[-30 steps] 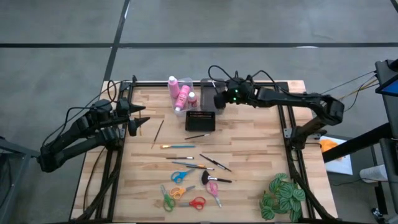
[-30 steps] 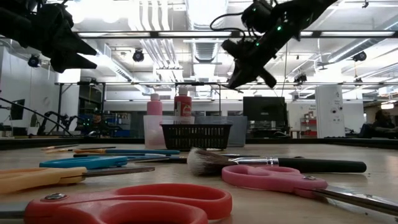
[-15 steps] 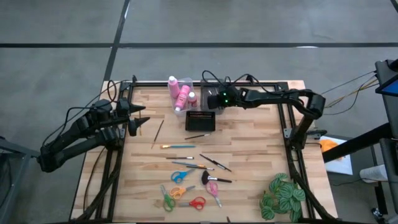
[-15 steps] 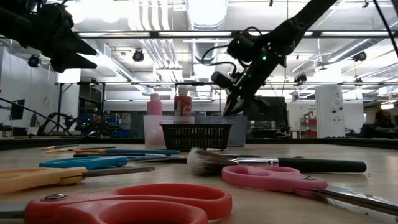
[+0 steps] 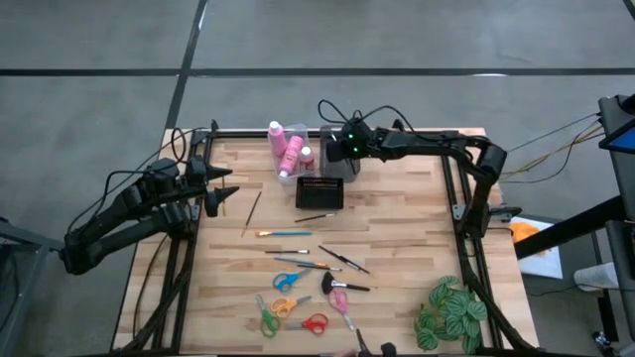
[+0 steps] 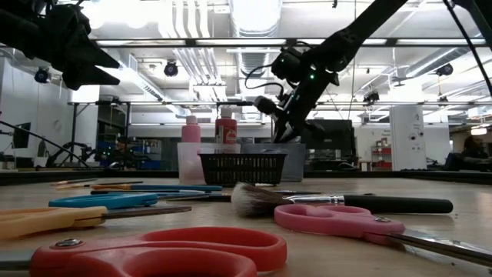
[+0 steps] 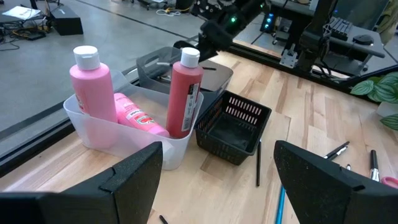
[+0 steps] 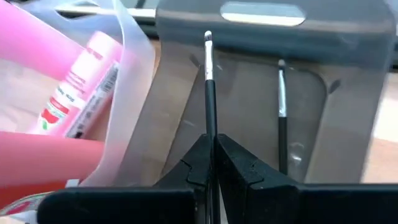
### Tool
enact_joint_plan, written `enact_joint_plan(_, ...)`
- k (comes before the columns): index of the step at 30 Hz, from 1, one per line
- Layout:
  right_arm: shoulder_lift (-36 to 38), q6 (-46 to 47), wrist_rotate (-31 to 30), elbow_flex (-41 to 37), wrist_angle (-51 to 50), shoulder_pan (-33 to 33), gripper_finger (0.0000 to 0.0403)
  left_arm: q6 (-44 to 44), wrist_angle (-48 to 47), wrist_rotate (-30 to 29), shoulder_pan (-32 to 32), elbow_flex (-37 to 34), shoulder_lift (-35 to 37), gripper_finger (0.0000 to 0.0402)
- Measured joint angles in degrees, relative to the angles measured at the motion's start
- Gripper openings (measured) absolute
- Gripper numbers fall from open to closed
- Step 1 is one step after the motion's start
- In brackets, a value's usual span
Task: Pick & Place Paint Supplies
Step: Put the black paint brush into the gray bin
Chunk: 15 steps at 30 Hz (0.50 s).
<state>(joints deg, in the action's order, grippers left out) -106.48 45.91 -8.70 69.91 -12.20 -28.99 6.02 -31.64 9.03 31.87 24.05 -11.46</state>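
Note:
My right gripper point(image 5: 334, 149) hovers over a grey bin point(image 8: 323, 124) at the table's far edge, shut on a thin black paintbrush point(image 8: 209, 87). Another brush point(image 8: 282, 118) lies in that bin. Beside it, a clear bin point(image 7: 118, 134) holds three pink bottles point(image 7: 185, 93). More brushes point(image 5: 285, 233) and several scissors point(image 5: 288, 282) lie flat on the table's middle and near part. My left gripper point(image 7: 217, 186) waits open at the table's left edge point(image 5: 220, 186). My right gripper pinches the black handle point(image 8: 209, 127) of the paintbrush between its two fingers. The brush runs on ahead along the fingers, with its pale tip point(image 8: 208, 38) farthest out. The fingers slant down from the table's right side. The brush is being lowered into the grey bin.
A black mesh basket point(image 5: 320, 191) stands just in front of the bins. A green leafy plant point(image 5: 451, 312) sits at the near right corner. Black frame rails run along the table's left, right and far edges.
My right gripper has come down and gone toward the table's left edge with the brush, rolling a little. It now stands over the grey bin. It has stayed shut on the brush.

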Motion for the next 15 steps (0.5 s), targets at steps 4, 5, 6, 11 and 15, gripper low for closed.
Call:
enact_joint_plan(4,-1.33,-0.02,1.46,0.76,-1.38,0.13,0.0015,0.0,-0.01,-0.01,0.01,0.0,0.0,0.0311)
enact_joint_plan(5,-1.37,0.04,2.11,0.76,-1.37,0.13,0.0015,0.0,0.0,0.0,0.0,0.0,0.0,0.0311)
enact_joint_plan(6,-1.37,0.32,2.35,0.73,-1.51,0.13,0.0015,0.0,-0.02,0.01,0.01,0.0,0.0,0.0311)
enact_joint_plan(11,-1.22,1.86,2.78,0.57,-1.39,-0.17,0.0015,0.0,-0.02,-0.01,-0.01,0.0,-0.02,0.0311)
enact_joint_plan(15,-1.13,2.15,2.96,0.55,-1.36,-0.17,0.0015,0.0,-0.02,-0.01,0.01,0.0,-0.02,0.0311)
